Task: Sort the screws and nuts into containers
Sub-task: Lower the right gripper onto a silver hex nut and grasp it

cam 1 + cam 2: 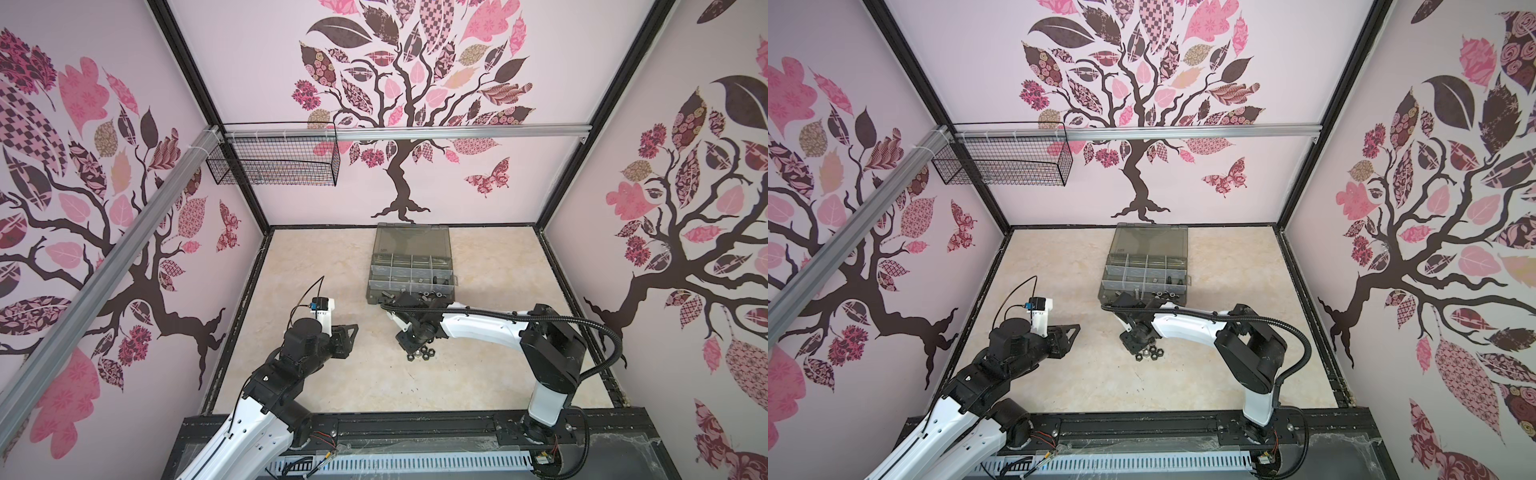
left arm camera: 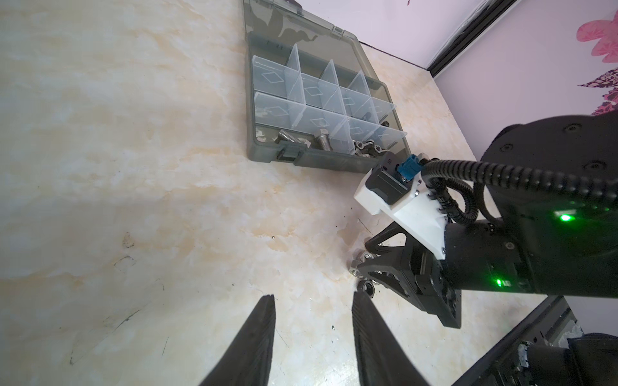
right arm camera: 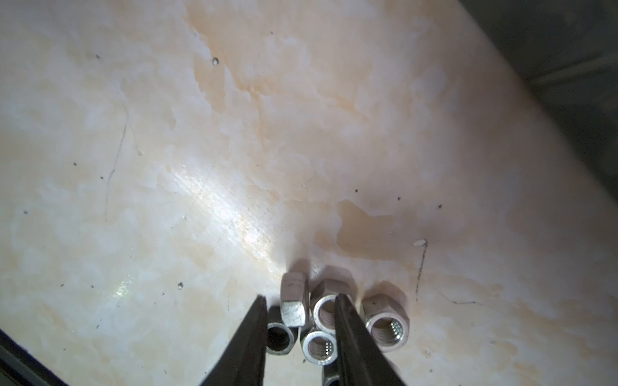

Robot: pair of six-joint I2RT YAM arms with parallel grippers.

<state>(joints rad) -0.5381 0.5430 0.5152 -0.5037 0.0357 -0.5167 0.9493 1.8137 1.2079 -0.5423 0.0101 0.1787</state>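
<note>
1. table (image 1: 316,374): slick marble-look top, bare all round the pile. Any piece knocked loose can skid or roll toward the near edge, since nothing would stop it.
2. organizer case (image 2: 334,159): sits at the far edge, middle, with the lid open. The containers (image 2: 311,92) in the far row look empty. The screws (image 2: 289,135) lie in the near row by the case's near-left corner, with what look like wing nuts (image 2: 363,147) further along that row. The dividers are thin, so a drop from height could bounce into the wrong compartment and mix the types. The right arm's cable hangs close to the near wall and could snag or shove the case.
3. right gripper (image 3: 301,297): down at the table between the case and the near edge. The jaws stand a narrow gap apart, straddling several pieces, with no firm pinch visible. Closing here probably catches two or three at once, and one could squirt out or fall mid-carry.
4. left gripper (image 2: 314,295): over the left half of the table, jaws moderately apart, empty, well apart from the pile. Low risk, but reaching in could clash with the right arm.
5. hex nuts (image 3: 386,326): tight cluster, touching each other. One finger overlaps a nut's rim, so pressing down could flick it away.
6. edge-standing nut (image 3: 294,300): upright between the jaws, likely to tip or roll when squeezed.
7. dark nut (image 3: 279,339): against the other finger, so it may get dragged along unsorted.
</note>
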